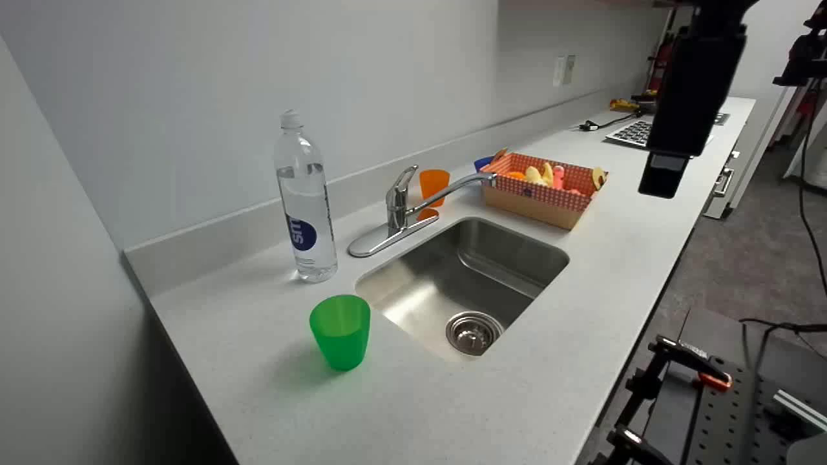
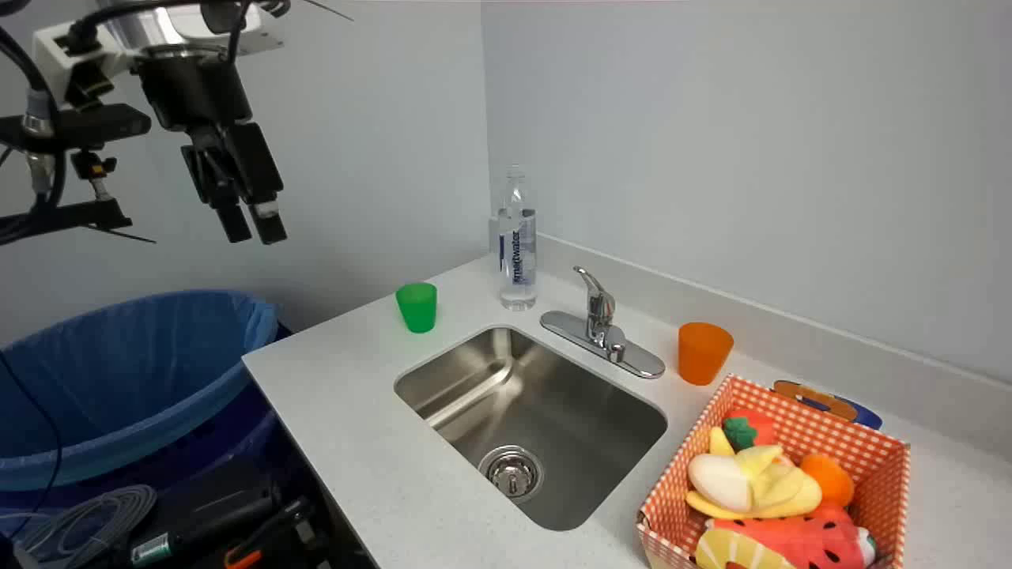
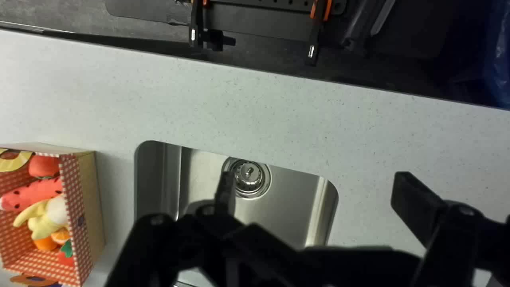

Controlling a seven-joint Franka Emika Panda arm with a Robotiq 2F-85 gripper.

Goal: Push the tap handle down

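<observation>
The tap handle (image 1: 404, 177) is a short chrome lever on top of the silver faucet. It stands tilted upward in both exterior views (image 2: 588, 280). The faucet (image 1: 395, 214) has a long curved spout (image 1: 452, 189) and sits behind the sink. My gripper (image 2: 251, 227) hangs high above the counter's front side, well apart from the handle; it also shows in an exterior view (image 1: 660, 175). In the wrist view, the gripper's fingers (image 3: 314, 193) are spread wide with nothing between them, over the sink and counter. The handle does not show in the wrist view.
A water bottle (image 1: 307, 210) stands beside the faucet, and a green cup (image 1: 341, 332) is near the sink (image 1: 517, 258). An orange cup (image 2: 704, 353) and a checked box of toy food (image 2: 672, 482) stand on the faucet's far side. A wall (image 1: 362, 97) backs the counter.
</observation>
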